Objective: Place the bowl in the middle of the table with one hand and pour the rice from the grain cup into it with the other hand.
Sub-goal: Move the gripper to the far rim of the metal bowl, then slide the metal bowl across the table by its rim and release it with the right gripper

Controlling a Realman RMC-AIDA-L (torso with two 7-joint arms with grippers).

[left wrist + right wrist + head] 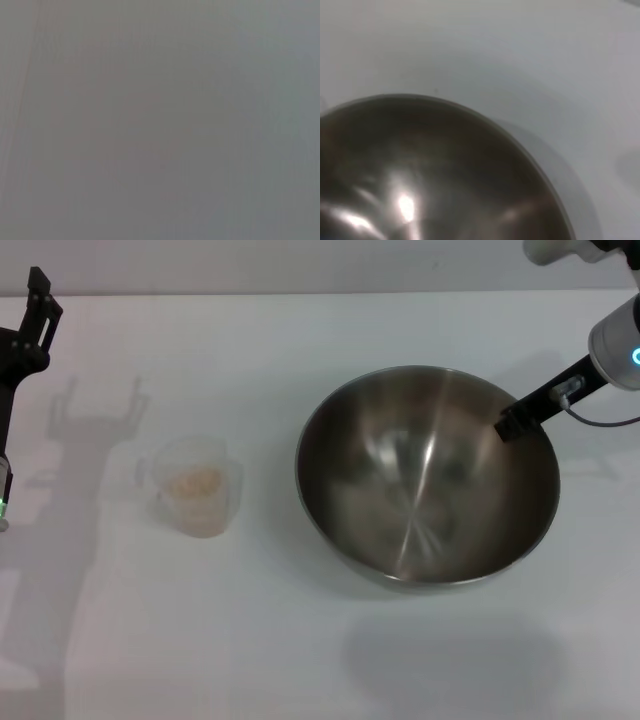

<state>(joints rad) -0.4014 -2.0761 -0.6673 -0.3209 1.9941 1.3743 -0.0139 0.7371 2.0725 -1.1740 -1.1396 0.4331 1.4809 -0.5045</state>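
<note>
The bowl point(428, 478) is a wide, shiny steel one with a brushed grey inside, empty, with bright streaks of reflected light running down to its bottom. It sits on the white table point(300, 660), right of the middle in the head view, and casts a soft shadow toward the near edge. The right gripper point(515, 423) reaches in from the upper right, its black jaws at the bowl's far right rim; they are still closing on the rim, one finger inside the wall. The right wrist view shows the bowl point(430, 170) from close by, its curved rim against bare table point(530, 60).

The grain cup point(198, 487) stands upright on the table, well apart from the bowl on its left. It is small and clear, and a low heap of pale beige rice point(195, 483) lies in its bottom. Nothing stands between cup and bowl.

The left gripper point(38, 310) hangs at the far left edge, away from the cup, its jaws released with a gap between them. The left wrist view is an even grey and tells nothing.
</note>
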